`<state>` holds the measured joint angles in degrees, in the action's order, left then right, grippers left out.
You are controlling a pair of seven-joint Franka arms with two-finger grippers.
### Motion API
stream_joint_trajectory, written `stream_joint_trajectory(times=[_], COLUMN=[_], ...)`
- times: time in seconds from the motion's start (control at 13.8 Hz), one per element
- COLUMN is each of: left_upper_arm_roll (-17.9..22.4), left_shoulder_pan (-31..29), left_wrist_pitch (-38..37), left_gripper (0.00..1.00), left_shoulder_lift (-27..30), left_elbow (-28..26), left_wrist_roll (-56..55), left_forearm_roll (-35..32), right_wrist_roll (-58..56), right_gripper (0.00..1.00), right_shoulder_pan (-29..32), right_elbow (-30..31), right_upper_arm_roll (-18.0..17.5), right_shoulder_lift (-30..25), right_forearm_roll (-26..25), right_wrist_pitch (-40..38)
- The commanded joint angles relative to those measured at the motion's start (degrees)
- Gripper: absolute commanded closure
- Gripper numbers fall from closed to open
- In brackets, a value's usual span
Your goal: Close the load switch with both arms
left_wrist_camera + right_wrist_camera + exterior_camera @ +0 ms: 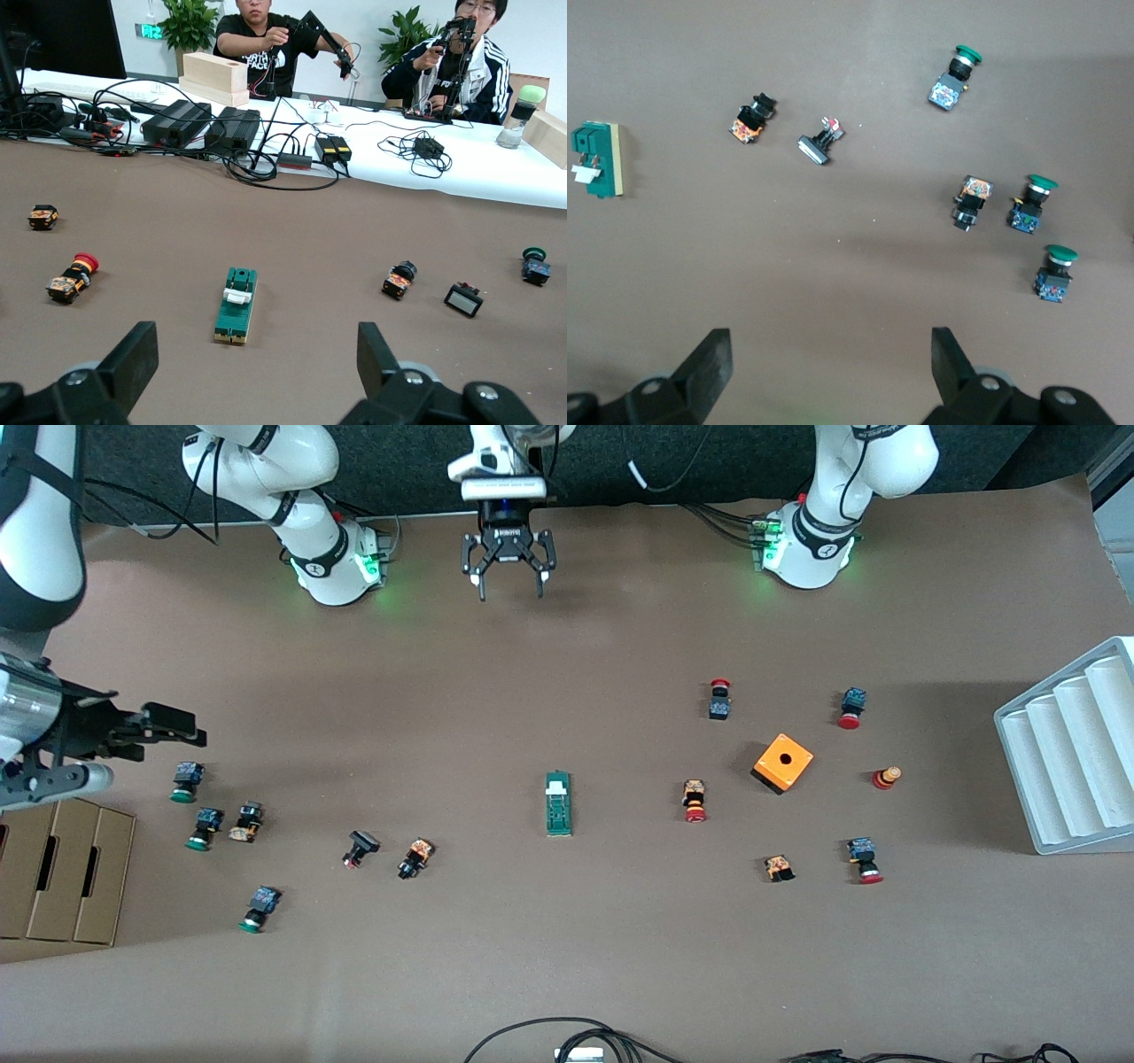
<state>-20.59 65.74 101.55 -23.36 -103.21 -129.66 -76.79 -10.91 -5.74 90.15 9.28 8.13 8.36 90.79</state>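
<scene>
Left pincer [508, 574]: I see it released, fingers spread wide, holding nothing. It hangs over bare surface between the two arm bases, and its wrist view looks toward the load switch.

Right pincer [164, 726]: released too, fingers [709, 363] apart and empty. It hovers over the right arm's end of the surface, above a cluster of green-capped push buttons [184, 781].

Load switch [558, 803]: it lies flat and alone near the middle of the surface, nearer the front camera than the left pincer, well apart from both pincers. Its long axis runs toward the arm bases, with the white sliding tab [556, 786] at the end nearer them.

Handling, my judgement: a small, rigid plastic part, likely light. I expect it to skid on the smooth brown surface [567, 957] if the tab is pushed with the body unrestrained.

Where to take hold: I would have one pincer clamp the long green sides, away from the tab, and let the other work the tab. The narrow body leaves little margin, so the clamp must be centred or the block may twist.

Neighbours: an orange-bodied button [415, 858] and a red-capped push button [695, 801] lie either side, well apart; an orange cube [783, 763] sits toward the left arm's end. None of these blocks the approach.
</scene>
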Motion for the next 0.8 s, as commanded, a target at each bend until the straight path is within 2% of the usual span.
stream_joint_trajectory(times=[0.0, 0.36, 0.51, 0.73], left_upper_arm_roll=[0.28, 1.69, 0.38, 0.46], left_shoulder_pan=[-0.09, -0.44, -5.0, -5.62], left_wrist_pitch=[-1.26, -4.08, -5.22, -5.49], left_gripper=[0.01, 0.01, 0.01, 0.01], left_shoulder_lift=[-5.1, -13.02, -14.69, -17.32], left_elbow=[0.91, 1.44, 1.35, 2.31], left_wrist_roll=[-4.35, -9.37, -11.04, -12.63], left_forearm_roll=[-6.16, -14.34, -18.11, -20.33], right_wrist_roll=[1.85, 6.33, 8.53, 11.96], right_gripper=[0.0, 0.0, 0.0, 0.01], right_shoulder_pan=[-1.46, -4.01, -5.5, -7.44], right_elbow=[-0.24, -0.24, -0.24, -0.32], right_upper_arm_roll=[0.04, 0.04, 0.04, 0.04], right_shoulder_lift=[1.45, 4.0, 4.88, 5.67], right_forearm_roll=[-0.54, -0.19, -0.19, -0.19], right_wrist_pitch=[2.36, 4.39, 4.57, 5.88])
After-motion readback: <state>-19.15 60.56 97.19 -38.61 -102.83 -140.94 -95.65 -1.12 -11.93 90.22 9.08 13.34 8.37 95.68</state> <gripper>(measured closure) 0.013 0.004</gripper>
